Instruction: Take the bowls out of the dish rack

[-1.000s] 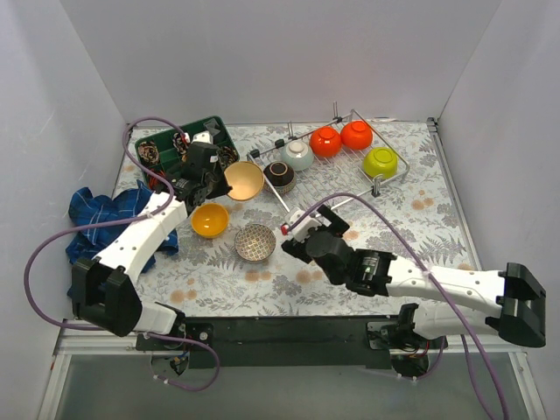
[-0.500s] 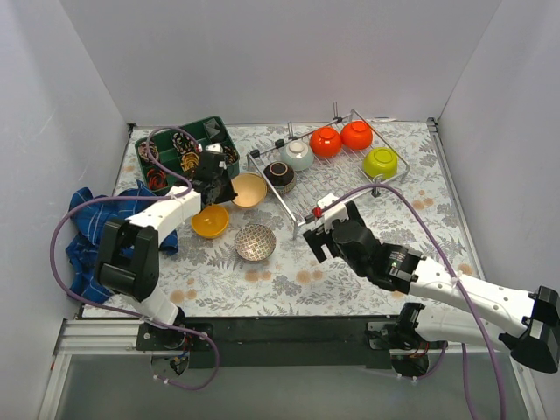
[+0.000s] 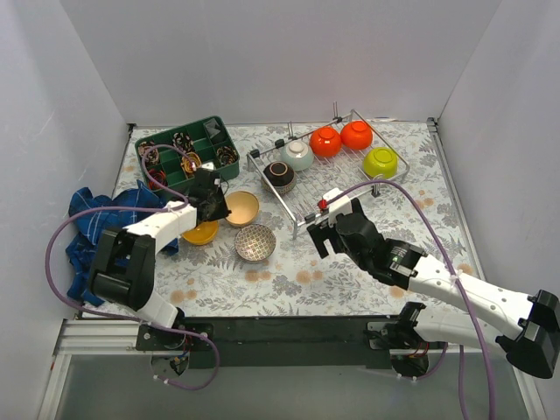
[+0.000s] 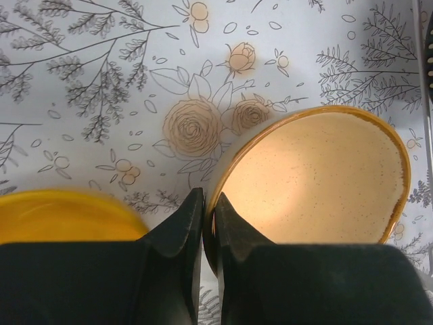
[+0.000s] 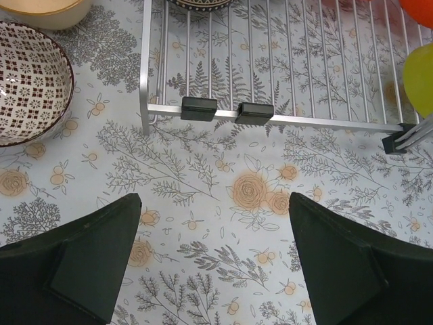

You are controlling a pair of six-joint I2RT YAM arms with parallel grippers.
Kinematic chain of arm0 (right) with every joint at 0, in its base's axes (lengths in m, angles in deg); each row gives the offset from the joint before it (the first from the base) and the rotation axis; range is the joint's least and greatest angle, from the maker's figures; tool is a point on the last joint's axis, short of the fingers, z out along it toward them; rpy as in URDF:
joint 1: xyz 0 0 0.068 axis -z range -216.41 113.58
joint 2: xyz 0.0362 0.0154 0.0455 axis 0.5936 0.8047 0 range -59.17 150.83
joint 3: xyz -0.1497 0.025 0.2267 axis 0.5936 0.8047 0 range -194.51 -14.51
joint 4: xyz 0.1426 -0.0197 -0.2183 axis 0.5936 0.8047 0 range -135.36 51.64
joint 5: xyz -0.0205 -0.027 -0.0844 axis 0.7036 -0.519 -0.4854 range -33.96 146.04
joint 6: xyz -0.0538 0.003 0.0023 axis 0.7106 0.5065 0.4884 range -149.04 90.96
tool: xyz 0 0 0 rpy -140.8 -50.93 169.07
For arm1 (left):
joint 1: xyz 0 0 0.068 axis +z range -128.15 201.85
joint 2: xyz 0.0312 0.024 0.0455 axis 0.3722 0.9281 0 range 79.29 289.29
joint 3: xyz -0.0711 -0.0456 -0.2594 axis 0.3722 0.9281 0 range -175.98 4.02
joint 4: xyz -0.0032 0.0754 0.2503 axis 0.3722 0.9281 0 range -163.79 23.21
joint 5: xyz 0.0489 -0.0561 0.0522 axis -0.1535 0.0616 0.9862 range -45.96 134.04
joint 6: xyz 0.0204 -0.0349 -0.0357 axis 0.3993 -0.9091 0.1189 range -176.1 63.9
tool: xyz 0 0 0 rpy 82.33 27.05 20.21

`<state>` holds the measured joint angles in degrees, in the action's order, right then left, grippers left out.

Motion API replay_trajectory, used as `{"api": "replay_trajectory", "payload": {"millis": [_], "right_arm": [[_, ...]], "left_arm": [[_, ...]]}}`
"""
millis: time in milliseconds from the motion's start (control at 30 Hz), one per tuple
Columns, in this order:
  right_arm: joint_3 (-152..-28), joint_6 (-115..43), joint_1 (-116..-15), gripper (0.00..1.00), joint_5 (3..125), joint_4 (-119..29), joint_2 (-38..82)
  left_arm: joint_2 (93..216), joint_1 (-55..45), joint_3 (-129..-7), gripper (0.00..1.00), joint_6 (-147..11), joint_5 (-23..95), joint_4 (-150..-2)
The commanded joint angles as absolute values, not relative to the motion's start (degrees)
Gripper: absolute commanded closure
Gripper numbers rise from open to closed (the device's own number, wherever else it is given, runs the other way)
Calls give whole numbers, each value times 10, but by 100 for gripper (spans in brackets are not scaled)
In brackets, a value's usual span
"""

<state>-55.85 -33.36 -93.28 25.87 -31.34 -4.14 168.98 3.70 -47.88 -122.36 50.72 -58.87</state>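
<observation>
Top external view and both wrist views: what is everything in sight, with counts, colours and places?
bowls in the dish rack: five; dark brown bowl, pale grey-green bowl, two red-orange bowls, lime green bowl.
bowls on the tablecloth: three; beige bowl, orange-yellow bowl, white lattice bowl; left of the rack.
dish rack: one, silver wire, far right.
tray: one, dark green, far left, small patterned items inside.
cloth: one, blue, left edge.
tablecloth: one, white floral.
cables: two, purple, one along each arm.
left end effector: one, black, shut on the beige bowl's rim.
right end effector: one, black, open, empty, over the tablecloth near the rack's front rail.
</observation>
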Motion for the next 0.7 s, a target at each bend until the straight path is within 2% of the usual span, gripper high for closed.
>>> {"api": "replay_trajectory", "payload": {"millis": [0,300,400,433,533,567,667], "right_arm": [[-566,-339,-926,1,271,-319,-33],[-602,-319,-885,1,309,-318,2],[-629,-317,-861,2,335,-318,27],[-637,-317,-850,2,347,-318,43],[-677,-321,-827,1,383,-319,79],[-688,-327,-822,1,392,-319,90],[-734,-353,-802,2,418,-319,131]], "left_arm": [[1617,44,-459,100,-1225,519,-604],[1645,46,-463,100,-1226,507,-636],[1652,46,-466,93,-1227,503,-646],[1652,46,-466,87,-1225,502,-647],[1638,46,-461,78,-1224,503,-645],[1631,46,-458,72,-1223,503,-646],[1603,46,-448,61,-1219,506,-643]]}}
